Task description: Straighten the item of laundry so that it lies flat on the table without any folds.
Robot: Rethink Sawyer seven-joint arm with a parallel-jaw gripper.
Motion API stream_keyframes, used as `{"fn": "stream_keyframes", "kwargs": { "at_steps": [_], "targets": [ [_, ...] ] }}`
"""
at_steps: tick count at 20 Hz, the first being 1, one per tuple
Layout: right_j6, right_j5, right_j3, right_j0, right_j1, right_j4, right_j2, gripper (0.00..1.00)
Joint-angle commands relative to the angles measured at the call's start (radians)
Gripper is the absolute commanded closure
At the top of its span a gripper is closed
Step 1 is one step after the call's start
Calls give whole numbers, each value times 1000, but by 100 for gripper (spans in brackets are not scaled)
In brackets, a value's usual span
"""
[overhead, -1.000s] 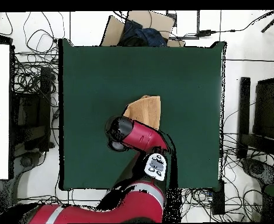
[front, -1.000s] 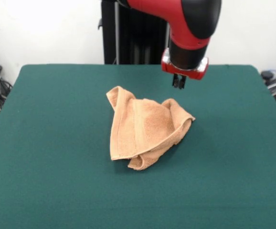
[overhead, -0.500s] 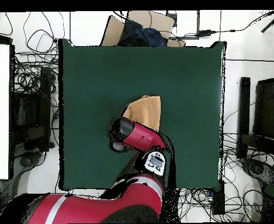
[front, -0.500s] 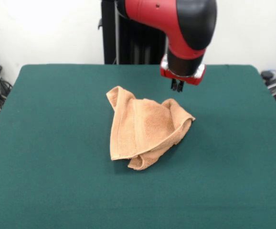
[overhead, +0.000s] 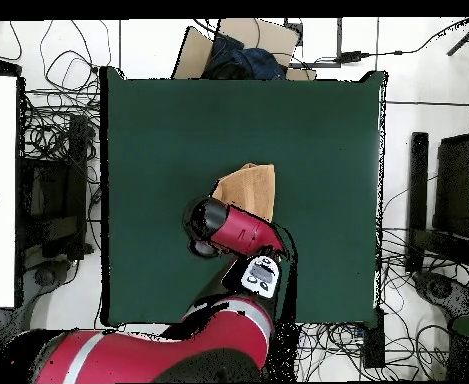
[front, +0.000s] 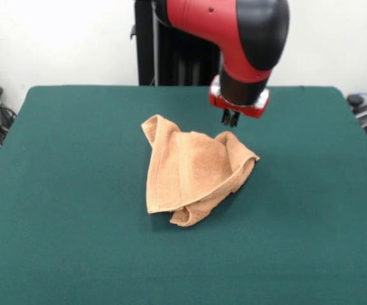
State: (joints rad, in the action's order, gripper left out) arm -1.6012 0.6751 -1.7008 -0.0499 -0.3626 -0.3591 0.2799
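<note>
The gripper [front: 230,119] hangs below the red wrist flange, its two dark fingertips [front: 228,118] close together with only a narrow gap between them and nothing held. It hovers above the table [front: 69,190], clear of the cloth surface, just beyond the towel's upper right corner in the front view. In the overhead view the gripper is hidden under the arm's black and red wrist housing.

The towel [front: 193,170] lies near the middle of the table, crumpled and folded over itself. One flap rises to a point at the upper left; a second fold forms a raised, open loop at the right edge, the part nearest the gripper. A woven border band runs down the left panel. A rolled corner sticks out at the bottom. Towel and gripper are near each other but apart.

In the overhead view the towel [overhead: 249,186] shows as a peach wedge partly covered by the arm [overhead: 240,232], which reaches in from the table's bottom edge.

A cardboard box [overhead: 240,45] holding dark cloth sits on the floor off the table's top edge in that view. Cables [overhead: 48,140] lie on the floor around the table.
</note>
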Motion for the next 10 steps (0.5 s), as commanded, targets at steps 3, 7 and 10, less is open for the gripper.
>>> {"fn": "stream_keyframes", "kwargs": {
  "at_steps": [3, 7, 10],
  "targets": [
    [-239, -153, 90, -53, 12, 35, 40, 100],
    [-268, 17, 104, -50, 31, 4, 45, 100],
    [-280, 203, 153, -49, 43, 18, 59, 100]
  ]
}}
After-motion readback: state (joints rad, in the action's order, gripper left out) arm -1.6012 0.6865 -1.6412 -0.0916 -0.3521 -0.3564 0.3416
